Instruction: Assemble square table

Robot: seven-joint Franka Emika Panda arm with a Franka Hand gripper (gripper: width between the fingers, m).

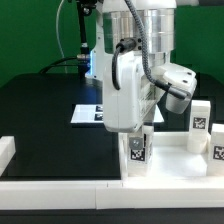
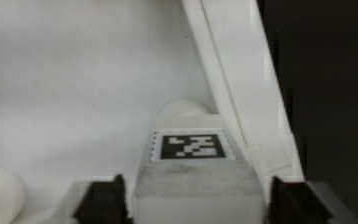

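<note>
Gripper (image 2: pixel 197 200) clamped on tagged white leg (image 2: pixel 194 150), standing it on square tabletop (image 1: pixel 170 160) near raised rim (image 2: pixel 238 90). Leg looks rigid, light, kinda slick plastic, so grab flat sides, squeeze firm. More legs (image 1: pixel 198 117) standing nearby.

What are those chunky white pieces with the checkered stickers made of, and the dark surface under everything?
The legs look like matte white plastic: smooth, blocky, even in colour, no grain. Their tags seem printed paper or stickers, flat black-and-white squares. The square slab they stand on looks like the same white plastic. The table seems covered in dull black cloth or mat; it shows no shine, though the material is uncertain.
</note>
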